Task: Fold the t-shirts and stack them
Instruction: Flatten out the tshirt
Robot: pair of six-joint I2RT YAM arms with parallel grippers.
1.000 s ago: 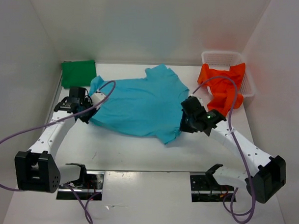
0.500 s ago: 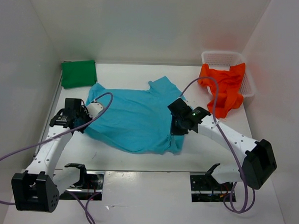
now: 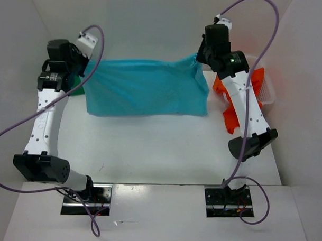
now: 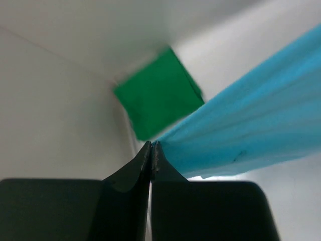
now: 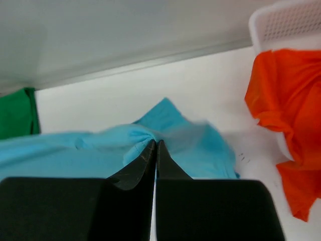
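Turquoise t-shirt [image 3: 146,88] hangs between the left tool [image 4: 151,150] and right tool [image 5: 155,148], each pinching a corner, so hold both level and apart to lay it flat.

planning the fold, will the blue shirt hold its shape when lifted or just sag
Likely floppy: the blue shirt hangs like a curtain between the left gripper and right gripper. Probably light: two small pinches carry it.
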